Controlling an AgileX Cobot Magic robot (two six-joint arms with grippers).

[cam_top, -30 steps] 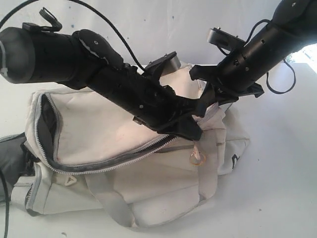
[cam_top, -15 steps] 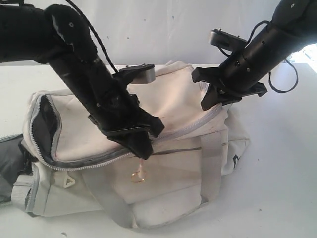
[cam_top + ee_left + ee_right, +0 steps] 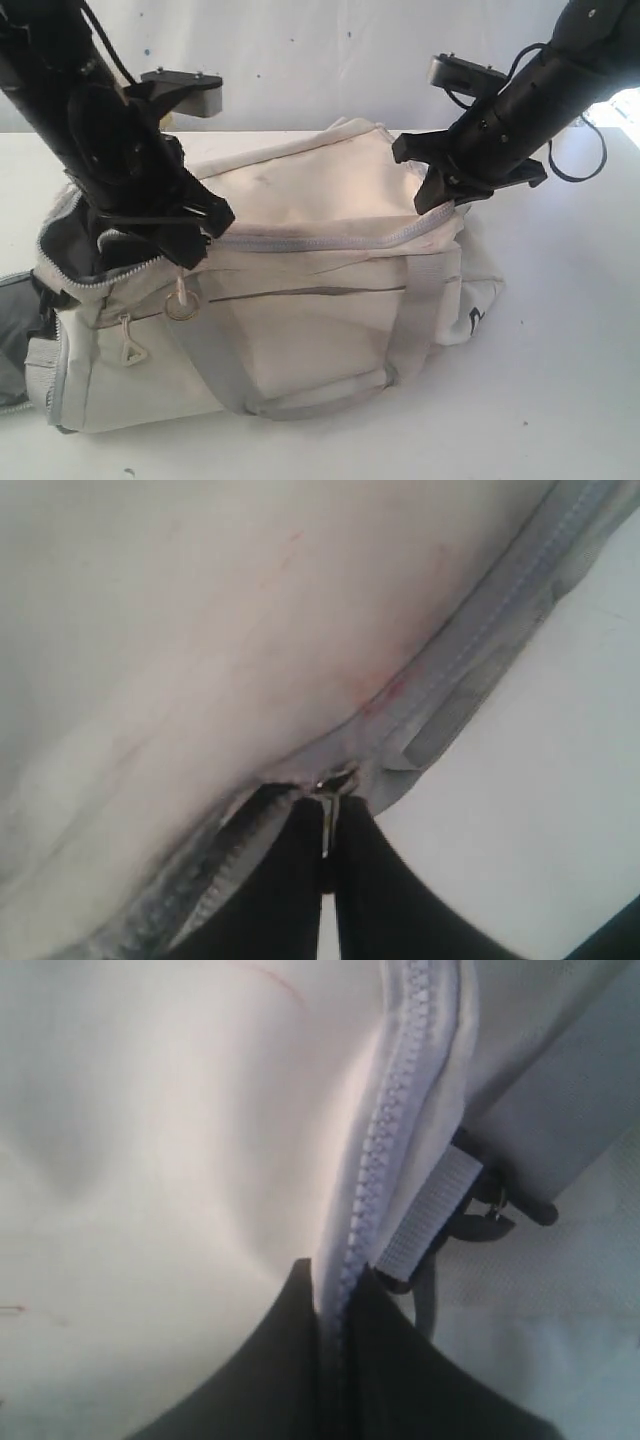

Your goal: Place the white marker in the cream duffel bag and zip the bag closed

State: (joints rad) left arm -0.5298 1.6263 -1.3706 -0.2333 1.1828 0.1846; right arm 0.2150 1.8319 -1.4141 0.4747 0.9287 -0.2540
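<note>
Left claw: my left claw (image 3: pixel 188 262) is pressed together on the zipper pull (image 3: pixel 330 802) at the bag's 9 o'clock end, placed to drag the slider along.
Right claw: my right claw (image 3: pixel 447 195) pinches the zipper tape (image 3: pixel 365 1210) at 2 o'clock; I judge this holds the cream duffel bag (image 3: pixel 320 310) taut against that pull.
Zipper: the teeth (image 3: pixel 320 240) are meshed between my claws; the grey lining (image 3: pixel 62 238) shows past 9 o'clock.
Marker: the white marker is not visible; it is probably inside, but I cannot confirm that.
Count: one bag, two claws, one metal ring (image 3: pixel 182 306), two grey strap runs (image 3: pixel 425 300), no markers showing.
Table: the white table (image 3: pixel 560 380) carries the bag.
</note>
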